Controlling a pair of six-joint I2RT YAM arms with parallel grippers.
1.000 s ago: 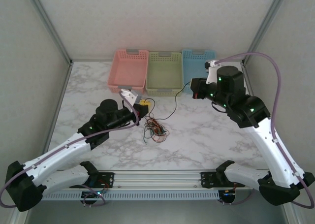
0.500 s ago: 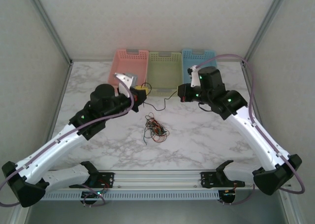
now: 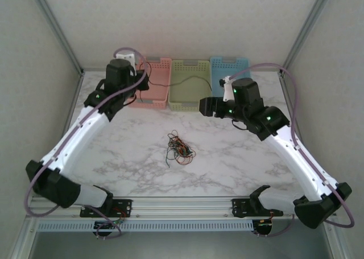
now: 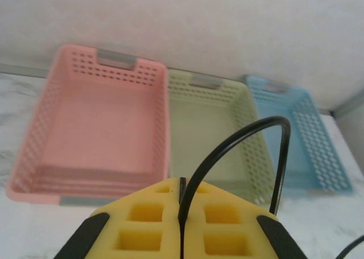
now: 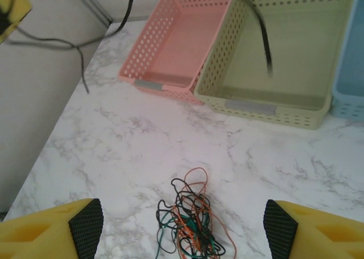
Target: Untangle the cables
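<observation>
Over the baskets at the back of the table [image 3: 131, 151], what is the left hand [image 4: 181, 199] up to? (Mia)

It is pinched shut on one black cable [image 4: 239, 139]. That cable arches up out of the grip and droops toward the green basket [image 4: 205, 122], apart from the rest. (Tom)

And the right hand [image 3: 206, 106]? (Mia)

Fingers spread wide, nothing between them. It hangs above the table just in front of the green basket, its camera looking down on the tangle [image 5: 187, 219]. (Tom)

So which step is this? (Mia)

I'd judge it the putting-away of a single separated cable, with the bulk of the sorting not yet done. The tangle lies in the middle of the table, well apart from both hands. (Tom)

What does the next move call for? (Mia)

Probably lowering the left hand over a basket before it lets go, so the whole springy length drops inside and no end trails over a rim. I can't tell which basket is meant. After that, the open right hand looks well placed to go down for one strand at the edge of the heap, not a fistful. (Tom)

Counts? (Mia)

Two hands. Three baskets side by side: the pink basket [image 4: 102, 134], the green, the blue basket [image 4: 318, 151]. One cable held. One tangle of black, green, red and orange strands, too knotted to count singly. (Tom)
</observation>
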